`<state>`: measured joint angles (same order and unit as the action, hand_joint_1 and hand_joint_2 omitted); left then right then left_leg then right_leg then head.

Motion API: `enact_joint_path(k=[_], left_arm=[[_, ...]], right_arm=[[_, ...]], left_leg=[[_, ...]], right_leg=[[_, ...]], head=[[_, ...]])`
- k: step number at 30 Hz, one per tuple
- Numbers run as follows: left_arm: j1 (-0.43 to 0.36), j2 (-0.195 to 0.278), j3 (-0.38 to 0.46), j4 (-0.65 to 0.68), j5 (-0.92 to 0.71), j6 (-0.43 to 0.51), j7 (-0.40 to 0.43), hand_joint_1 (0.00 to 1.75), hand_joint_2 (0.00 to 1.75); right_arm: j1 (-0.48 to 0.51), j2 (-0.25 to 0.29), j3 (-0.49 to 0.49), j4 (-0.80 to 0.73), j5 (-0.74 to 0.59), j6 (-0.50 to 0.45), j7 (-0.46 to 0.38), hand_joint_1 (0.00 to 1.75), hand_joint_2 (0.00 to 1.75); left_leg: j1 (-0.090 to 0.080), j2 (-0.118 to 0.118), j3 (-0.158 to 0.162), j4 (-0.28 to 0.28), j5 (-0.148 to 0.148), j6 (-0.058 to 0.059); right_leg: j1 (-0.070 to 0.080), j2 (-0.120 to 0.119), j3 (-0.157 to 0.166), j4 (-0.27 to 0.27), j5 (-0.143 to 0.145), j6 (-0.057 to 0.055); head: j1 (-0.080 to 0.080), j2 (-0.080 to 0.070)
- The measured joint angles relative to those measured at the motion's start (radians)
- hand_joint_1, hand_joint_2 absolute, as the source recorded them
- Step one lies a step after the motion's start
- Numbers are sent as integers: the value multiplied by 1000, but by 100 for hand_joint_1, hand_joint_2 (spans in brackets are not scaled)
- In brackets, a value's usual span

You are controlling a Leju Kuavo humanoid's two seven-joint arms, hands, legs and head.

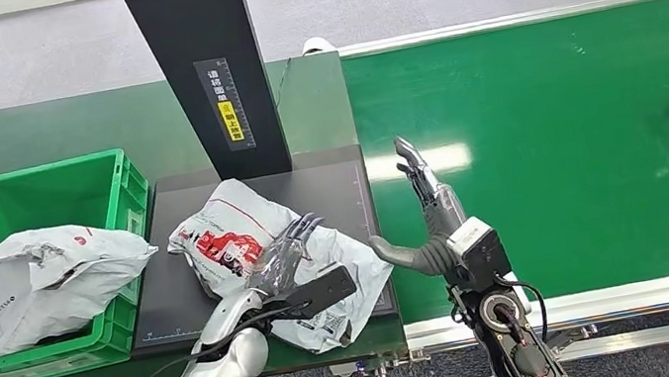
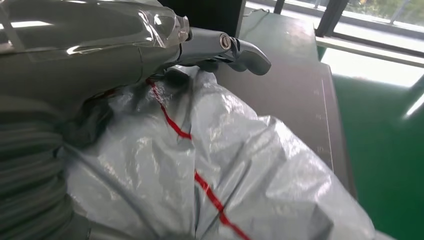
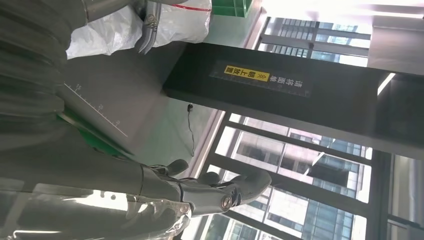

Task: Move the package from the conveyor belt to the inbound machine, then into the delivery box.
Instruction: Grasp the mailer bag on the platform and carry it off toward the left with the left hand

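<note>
One package [image 1: 266,259] is lain on the inbound machine [image 1: 350,186] under the left hand [image 1: 282,254], fingers spread on it, the delivery box [image 1: 126,195] remaining.

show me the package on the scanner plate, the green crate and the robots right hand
package on the scanner plate [image 1: 218,238], head view, on its red-printed upper face
green crate [image 1: 50,183], head view, on the bare inner back wall
right hand [image 1: 429,209], head view, on the middle of the hand, fingers apart above the belt
</note>
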<state>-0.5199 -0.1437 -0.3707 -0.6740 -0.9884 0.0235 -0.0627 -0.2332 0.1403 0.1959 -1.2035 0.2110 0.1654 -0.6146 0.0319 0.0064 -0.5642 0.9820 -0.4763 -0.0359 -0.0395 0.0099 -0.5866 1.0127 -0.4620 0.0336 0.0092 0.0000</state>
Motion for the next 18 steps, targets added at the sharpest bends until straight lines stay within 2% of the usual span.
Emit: enact_joint_path(k=[8, 18], left_arm=[[-2, -7, 18, 22, 3, 7, -34, 175, 175], [16, -11, 77, -7, 109, 41, -118, 175, 175]], right_arm=[[27, 1, -12, -30, 18, -9, 18, 0, 175], [47, 1, -25, -58, 20, -9, 28, 0, 175]], left_leg=[[0, 0, 5, 0, 0, 0], [0, 0, 2, 0, 0, 0]], right_leg=[[0, 0, 4, 0, 0, 0], [0, 0, 2, 0, 0, 0]], head=[[0, 0], [0, 0]])
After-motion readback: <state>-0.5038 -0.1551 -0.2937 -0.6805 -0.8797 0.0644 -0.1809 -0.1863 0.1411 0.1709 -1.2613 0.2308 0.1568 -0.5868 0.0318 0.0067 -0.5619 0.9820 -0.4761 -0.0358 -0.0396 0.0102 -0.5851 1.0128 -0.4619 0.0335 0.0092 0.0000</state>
